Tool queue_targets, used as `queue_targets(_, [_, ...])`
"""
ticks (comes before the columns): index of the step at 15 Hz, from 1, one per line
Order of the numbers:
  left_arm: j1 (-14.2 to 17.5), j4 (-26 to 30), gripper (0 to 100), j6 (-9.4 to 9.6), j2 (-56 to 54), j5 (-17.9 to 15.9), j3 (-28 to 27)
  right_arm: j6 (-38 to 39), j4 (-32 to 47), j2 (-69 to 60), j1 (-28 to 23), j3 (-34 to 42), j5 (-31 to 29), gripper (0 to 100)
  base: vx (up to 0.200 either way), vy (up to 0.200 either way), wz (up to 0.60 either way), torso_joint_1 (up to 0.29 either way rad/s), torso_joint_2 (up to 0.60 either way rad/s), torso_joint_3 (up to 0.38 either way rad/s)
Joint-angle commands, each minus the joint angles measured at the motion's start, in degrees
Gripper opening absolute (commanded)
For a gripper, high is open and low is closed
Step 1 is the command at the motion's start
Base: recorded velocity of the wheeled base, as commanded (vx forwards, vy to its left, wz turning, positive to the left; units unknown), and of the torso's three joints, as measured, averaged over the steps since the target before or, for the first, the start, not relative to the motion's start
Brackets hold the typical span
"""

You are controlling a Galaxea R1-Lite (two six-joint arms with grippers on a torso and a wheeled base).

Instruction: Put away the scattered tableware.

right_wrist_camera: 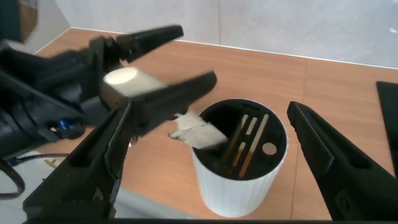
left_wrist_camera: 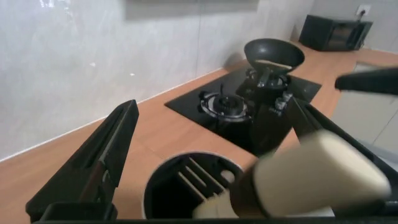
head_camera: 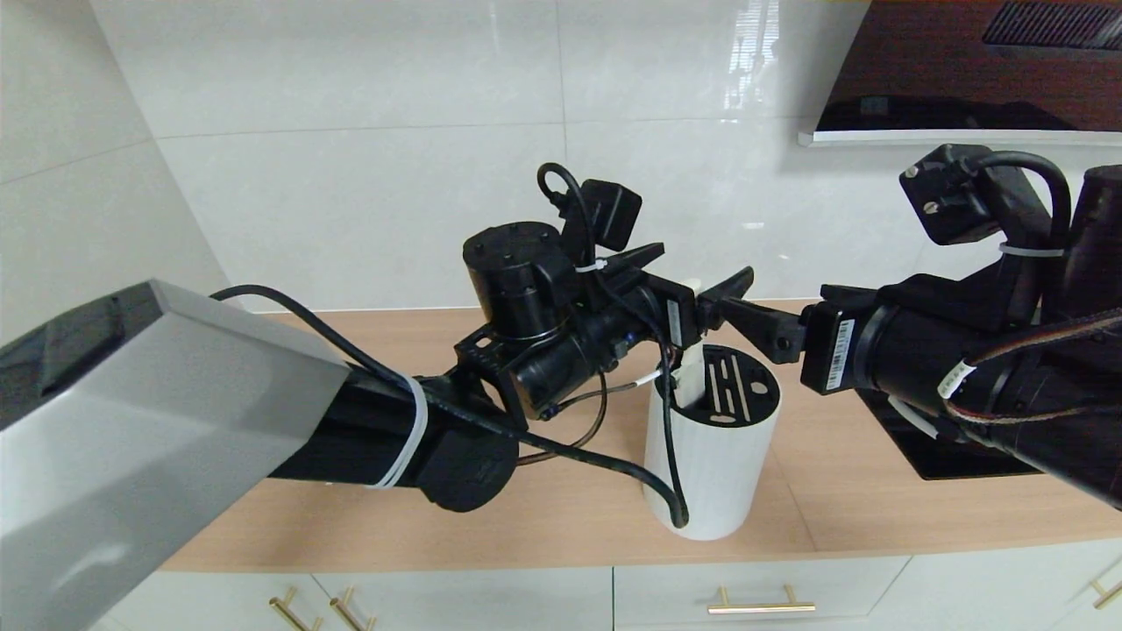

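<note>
- While the left gripper (head_camera: 704, 263) hangs just above the white utensil holder (head_camera: 714, 473), a cream-handled utensil (head_camera: 691, 372) sits in it, roughly upright, with its lower end down in the holder's open half. It's not clamped: the jaws are wide open.
- right gripper (right_wrist_camera: 209, 107): wide open and carrying nothing. It comes in from the right at about the same height, jaws spread wider than the holder's top and just above it.
- Clearance: the two grippers are nose to nose over the holder, so it's tight there.
- Holder: black top, one half a slotted plate, the other half an open pocket. It stands close to the near edge of the counter (head_camera: 561, 517).
- Open room: bare wood left of the holder and behind it to the far wall. On the right, only a strip of wood before the hob (head_camera: 955, 456).
- Hob: black glass set into the counter. A gas burner (left_wrist_camera: 229, 104) sits on its near part, and a dark frying pan (left_wrist_camera: 273, 55) farther back.
- Edges: the far edge meets a glossy white tiled wall (head_camera: 394, 175). The near edge drops to white drawers with brass handles (head_camera: 761, 606).
- Overhead: a dark range hood (head_camera: 964, 61) hangs at far right, above the hob.
</note>
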Motion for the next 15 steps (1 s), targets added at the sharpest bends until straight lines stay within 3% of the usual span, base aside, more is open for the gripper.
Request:
queue_targets(1, [1.0,3.1,100,-0.15,4.4,0.1,-9.4,0.0,0.0,-0.8,-0.1,0.0,0.0,100,0.0,0.0,0.0,0.0,0.0,0.0])
queue_targets(6, [1.7,6.9,100,-0.23,9.1,0.0,-17.1,0.0,0.0,-0.7,-0.2,0.0,0.0,100,0.0,0.0,0.0,0.0,0.0,0.0])
queue_targets(9, [1.7,6.5,100,-1.02,9.4,0.4,-17.9,0.0,-0.1,-0.3,-0.8,0.0,0.1,100,0.0,0.0,0.0,0.0,0.0,0.0])
queue_targets(10, [1.5,5.4,100,-3.84,7.6,1.1,-16.8,0.0,0.0,-0.2,-1.0,0.0,0.1,100,0.0,0.0,0.0,0.0,0.0,0.0])
queue_targets(11, [1.3,3.9,100,-5.51,5.8,1.8,-14.4,0.0,0.0,-0.2,-1.0,0.0,0.1,100,0.0,0.0,0.0,0.0,0.0,0.0])
queue_targets(12, [1.3,2.7,100,-5.95,3.9,2.0,-11.9,0.0,0.0,-0.2,-1.0,0.0,0.1,100,0.0,0.0,0.0,0.0,0.0,0.0])
queue_targets(13, [1.9,0.3,100,-6.47,-1.8,1.7,-3.9,0.0,0.0,-0.5,-1.0,-0.1,0.1,100,0.0,0.0,0.0,0.0,0.0,0.0])
queue_targets(15, [2.1,0.6,100,-8.41,-6.6,0.1,3.3,0.0,0.0,-0.3,-1.0,-0.1,0.1,100,0.0,0.0,0.0,0.0,0.0,0.0])
